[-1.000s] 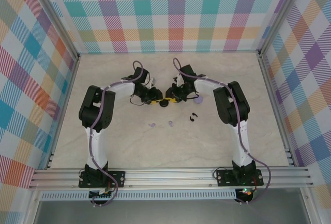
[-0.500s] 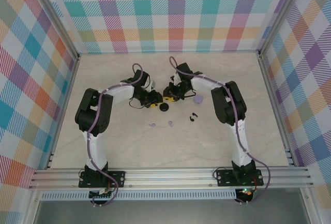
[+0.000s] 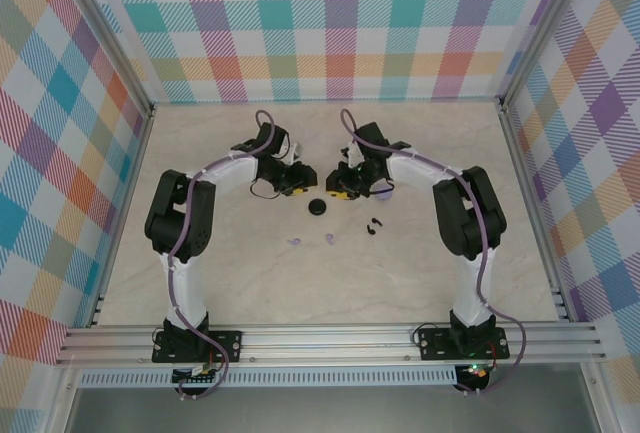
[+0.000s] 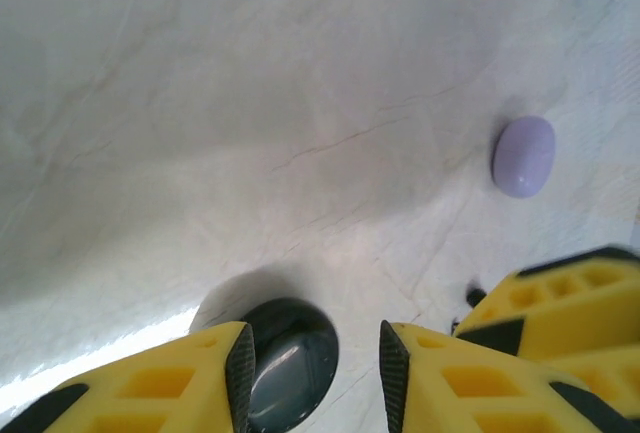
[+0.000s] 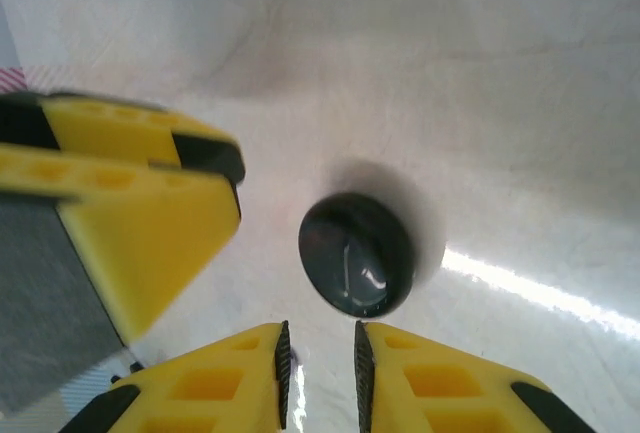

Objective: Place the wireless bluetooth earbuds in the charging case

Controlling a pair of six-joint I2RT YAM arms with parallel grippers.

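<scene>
Figuring the step in hand is getting a case ready before any bud goes in, so here's how I'd play it.

Both arms reach to the middle of the pale marbled table [image 3: 230, 283]. The left gripper [image 3: 292, 184] has its jaws spread a fair bit with nothing between them. The right gripper [image 3: 344, 193] has its jaws part open, with a small gap, also empty. Neither one is touching anything as far as I can see.

The black charging case [image 3: 319, 207] sits on the table between them, at roughly 4 o'clock from the left gripper and 8 o'clock from the right. From the wrist views it looks like a glossy closed disc, though I can't be sure about the lid. The lilac charging case [image 3: 385, 191] is at about 3 o'clock from the black one, tucked beside the right arm.

The black earbuds [image 3: 374, 224] lie close together at 4 o'clock from the black case. The lilac earbuds [image 3: 329, 240] are apart from each other, at about 5 and 7 o'clock.

My take: pin the black case with one gripper first, since a round slick puck will probably skate. Come straight down on the buds too, they're tiny and easy to flick away.
</scene>
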